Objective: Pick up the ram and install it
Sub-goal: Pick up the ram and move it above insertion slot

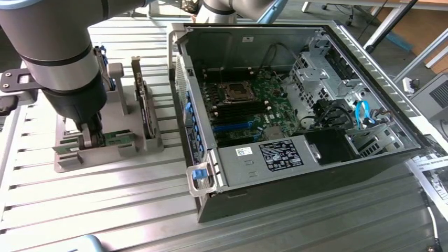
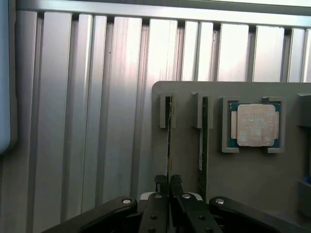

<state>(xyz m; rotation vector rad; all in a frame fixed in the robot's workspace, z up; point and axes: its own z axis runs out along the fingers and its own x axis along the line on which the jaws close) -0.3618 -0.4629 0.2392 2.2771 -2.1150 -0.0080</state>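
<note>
— On the desk [image 1: 105, 199], at the grey holder [image 2: 184, 160]: how far are we?
— We see our end effector [image 2: 169, 185] clenched on the ram [image 2: 169, 126], which stands upright in its slot. Lifting and installing in the open case [image 1: 280, 173] remain.

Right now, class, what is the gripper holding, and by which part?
The gripper pinches the ram by its exposed long edge, standing in the grey holder.

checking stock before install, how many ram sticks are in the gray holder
2. One ram stick stands in its slot, pinched by the gripper; the second stick stands in the next slot, toward the CPU. Others may be hidden.
</note>
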